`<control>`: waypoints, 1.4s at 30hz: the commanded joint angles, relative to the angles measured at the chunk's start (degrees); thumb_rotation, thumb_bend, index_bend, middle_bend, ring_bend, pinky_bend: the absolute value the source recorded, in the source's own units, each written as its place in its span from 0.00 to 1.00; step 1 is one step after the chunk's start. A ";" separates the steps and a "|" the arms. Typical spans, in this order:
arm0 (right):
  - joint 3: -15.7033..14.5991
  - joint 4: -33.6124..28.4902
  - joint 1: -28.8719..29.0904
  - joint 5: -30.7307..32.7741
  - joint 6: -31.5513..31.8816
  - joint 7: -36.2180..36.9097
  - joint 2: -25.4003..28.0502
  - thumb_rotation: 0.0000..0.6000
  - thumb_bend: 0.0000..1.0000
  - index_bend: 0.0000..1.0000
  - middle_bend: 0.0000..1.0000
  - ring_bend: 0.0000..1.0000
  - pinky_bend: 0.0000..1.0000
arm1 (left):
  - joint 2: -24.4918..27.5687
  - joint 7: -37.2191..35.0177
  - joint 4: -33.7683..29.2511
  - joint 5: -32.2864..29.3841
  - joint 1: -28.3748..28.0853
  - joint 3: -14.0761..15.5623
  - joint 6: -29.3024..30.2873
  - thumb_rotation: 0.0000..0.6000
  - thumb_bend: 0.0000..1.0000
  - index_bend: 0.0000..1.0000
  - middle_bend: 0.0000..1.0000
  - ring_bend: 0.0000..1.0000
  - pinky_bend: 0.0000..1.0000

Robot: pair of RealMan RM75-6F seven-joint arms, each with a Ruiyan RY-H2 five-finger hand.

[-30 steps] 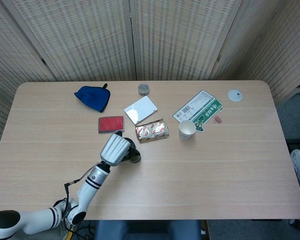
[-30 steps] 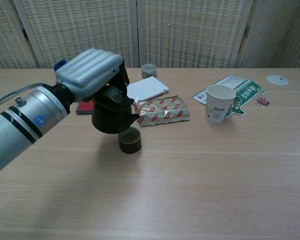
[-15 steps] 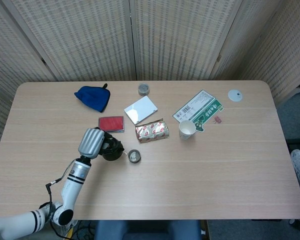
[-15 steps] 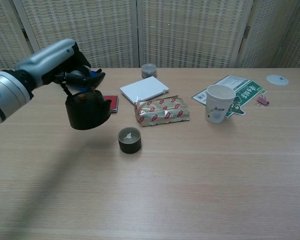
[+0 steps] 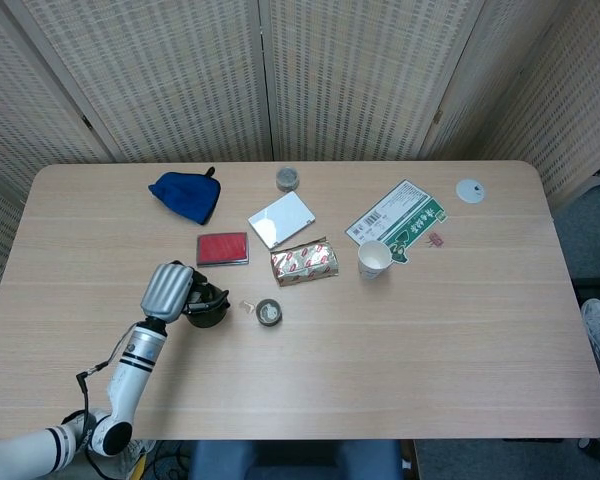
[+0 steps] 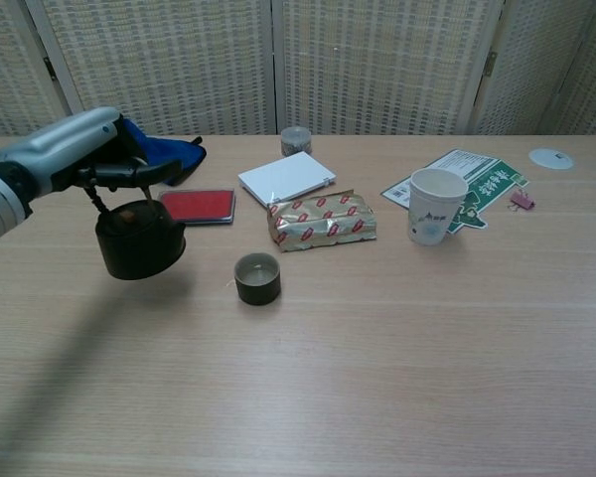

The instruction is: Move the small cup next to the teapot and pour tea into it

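Teapot (image 6: 137,238) swung left — away from small cup (image 6: 257,278) | left hand (image 6: 72,149) fingers grasping its handle

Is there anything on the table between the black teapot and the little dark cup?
Almost nothing: between the teapot and the small cup the head view shows bare wood and one tiny pale scrap.

A dark round teapot (image 6: 139,239) hangs upright from the left robot hand (image 6: 77,159), the small dark cup (image 6: 257,278) standing well apart to its right.
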 commanded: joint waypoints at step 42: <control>-0.29 0.29 -0.37 0.41 0.12 0.00 -0.06 1.00 0.20 0.20 0.22 0.15 0.22 | -7.50 -4.33 18.89 7.49 1.16 5.24 0.79 0.27 0.23 1.00 1.00 0.97 0.18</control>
